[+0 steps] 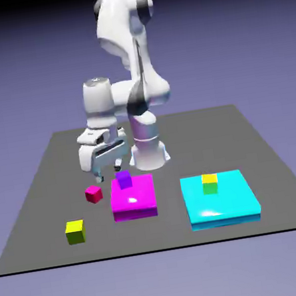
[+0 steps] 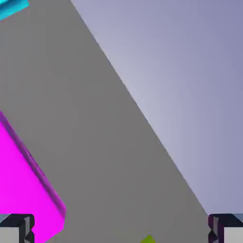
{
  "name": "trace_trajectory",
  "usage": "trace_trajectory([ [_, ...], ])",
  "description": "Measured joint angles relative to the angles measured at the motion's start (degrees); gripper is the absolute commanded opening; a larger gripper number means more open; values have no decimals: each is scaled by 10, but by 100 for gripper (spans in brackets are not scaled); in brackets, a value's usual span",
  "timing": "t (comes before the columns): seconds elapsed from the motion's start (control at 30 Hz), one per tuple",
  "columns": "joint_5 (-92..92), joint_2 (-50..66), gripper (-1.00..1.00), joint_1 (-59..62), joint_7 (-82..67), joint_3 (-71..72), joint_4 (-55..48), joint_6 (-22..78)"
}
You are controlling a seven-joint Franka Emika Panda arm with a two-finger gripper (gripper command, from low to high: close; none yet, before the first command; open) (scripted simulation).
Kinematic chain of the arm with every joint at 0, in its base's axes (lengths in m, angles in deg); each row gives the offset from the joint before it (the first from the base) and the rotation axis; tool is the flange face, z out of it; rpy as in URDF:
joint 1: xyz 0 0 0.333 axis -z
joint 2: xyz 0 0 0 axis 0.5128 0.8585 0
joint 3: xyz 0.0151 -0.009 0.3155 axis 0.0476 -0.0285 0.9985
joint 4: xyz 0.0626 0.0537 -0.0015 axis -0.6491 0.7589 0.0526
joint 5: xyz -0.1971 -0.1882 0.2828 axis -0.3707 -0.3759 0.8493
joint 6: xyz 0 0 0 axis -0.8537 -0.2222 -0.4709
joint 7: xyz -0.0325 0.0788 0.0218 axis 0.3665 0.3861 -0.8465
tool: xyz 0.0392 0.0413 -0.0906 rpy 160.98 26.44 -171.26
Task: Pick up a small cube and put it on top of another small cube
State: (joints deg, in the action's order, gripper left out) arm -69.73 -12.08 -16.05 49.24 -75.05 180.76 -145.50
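Observation:
The small crimson cube (image 1: pixel 93 194) lies on the grey table, left of the magenta slab. The other small cube (image 1: pixel 210 183), yellow on top with green sides, sits on the cyan slab (image 1: pixel 221 200) at the exterior view's right. My gripper (image 1: pixel 110 171) hangs open above the table, behind and slightly right of the crimson cube, with nothing in it. In the hand view my gripper (image 2: pixel 121 230) shows its fingertips (image 2: pixel 16 228) far apart with mostly bare table between them. The crimson cube is out of that view. A yellow-green sliver (image 2: pixel 148 239) pokes in at the bottom edge; which cube it is I cannot tell.
A purple cube (image 1: pixel 123 179) rests on the back of the magenta slab (image 1: pixel 133 199), close to my fingers. A yellow cube with olive sides (image 1: pixel 75 231) lies front left. The hand view shows the magenta slab (image 2: pixel 23 185), a cyan corner (image 2: pixel 12 7) and the table edge.

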Motion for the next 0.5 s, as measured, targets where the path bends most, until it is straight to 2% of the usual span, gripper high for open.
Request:
trace_trajectory([
  [0.5, -4, 114, 0, 77, -374, -17, -62, 134],
])
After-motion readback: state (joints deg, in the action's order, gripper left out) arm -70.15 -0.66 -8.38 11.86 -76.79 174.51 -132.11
